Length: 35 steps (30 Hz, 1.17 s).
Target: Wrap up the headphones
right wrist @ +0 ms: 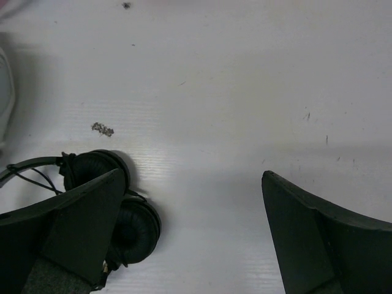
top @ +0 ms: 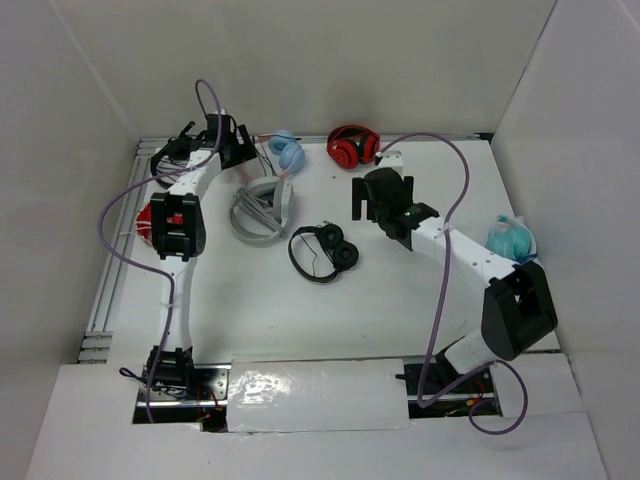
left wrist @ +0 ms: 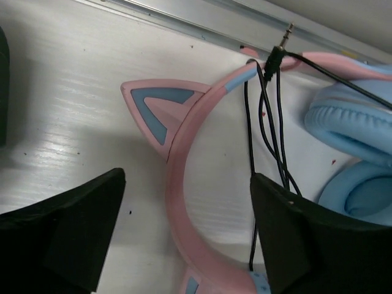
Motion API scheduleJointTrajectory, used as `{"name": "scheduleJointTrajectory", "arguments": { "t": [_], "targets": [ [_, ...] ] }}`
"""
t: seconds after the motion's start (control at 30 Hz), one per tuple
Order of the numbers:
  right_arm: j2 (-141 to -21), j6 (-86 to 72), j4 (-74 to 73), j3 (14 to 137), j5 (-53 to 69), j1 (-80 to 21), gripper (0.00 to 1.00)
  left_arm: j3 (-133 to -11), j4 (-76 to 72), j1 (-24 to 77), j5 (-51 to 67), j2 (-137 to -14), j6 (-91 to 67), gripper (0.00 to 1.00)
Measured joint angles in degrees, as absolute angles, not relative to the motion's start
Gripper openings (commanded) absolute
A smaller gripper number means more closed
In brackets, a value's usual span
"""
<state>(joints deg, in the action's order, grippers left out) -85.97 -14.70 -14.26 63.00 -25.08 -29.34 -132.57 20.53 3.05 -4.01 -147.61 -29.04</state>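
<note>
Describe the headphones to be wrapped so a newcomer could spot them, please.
At the table's far edge, under the left gripper, lie the cat-ear headphones. Their pink headband and light-blue cups separate them from the red headphones and the black on-ear headphones.

A: Top view, headphones (top: 288, 150)?
B: Band's hidden under the left gripper (top: 240, 148).
A: Left wrist?
B: Blue cups (left wrist: 352, 128) cut off at the right edge, second ear (left wrist: 191, 285) at the bottom. Cable (left wrist: 269, 131) runs behind a left-gripper finger (left wrist: 306, 239).
A: Right wrist?
B: Black headphones (right wrist: 131, 220) half behind a right-gripper finger (right wrist: 67, 226); band runs off left.
A: Red thing (top: 148, 222)?
B: Mostly behind the left arm (top: 182, 225), can't tell what.
</note>
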Motion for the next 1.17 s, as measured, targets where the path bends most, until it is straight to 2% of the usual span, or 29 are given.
{"name": "scheduleJointTrajectory", "arguments": {
  "t": [0.2, 0.43, 0.6, 0.63, 0.7, 0.83, 0.97, 1.17],
  "targets": [
    [-77.2, -16.4, -14.6, 61.8, -23.4, -29.5, 1.00, -128.1, 24.4, 3.0, -2.6, -139.0, -28.6, 0.99],
    [-65.4, -21.7, -12.9, 56.8, -19.7, -27.8, 1.00, -119.3, 28.8, 3.9, -0.8, -115.1, -26.3, 0.99],
    [-58.1, -26.9, -13.3, 45.6, -19.7, -27.7, 1.00, -93.6, 28.7, 13.6, -7.3, -88.4, -27.6, 0.99],
    [-56.7, -27.7, -13.3, 43.5, -19.7, -27.7, 1.00, -85.6, 27.6, 14.8, -6.3, -86.7, -28.4, 0.99],
    [-53.8, -29.2, -13.5, 40.0, -19.7, -27.7, 1.00, -74.5, 26.2, 19.7, -3.9, -75.4, -29.7, 0.99],
    [-48.2, -32.1, -14.4, 36.5, -20.3, -27.7, 1.00, -55.0, 27.9, 19.0, -1.3, -64.7, -33.4, 0.99],
    [-42.1, -34.1, -14.8, 35.0, -21.6, -27.8, 1.00, -45.9, 29.0, 20.5, 1.1, -53.4, -34.9, 0.99],
    [-32.2, -36.0, -15.0, 32.5, -23.3, -27.9, 1.00, -45.3, 28.1, 22.5, 1.7, -41.6, -35.0, 0.99]
  ]
}}
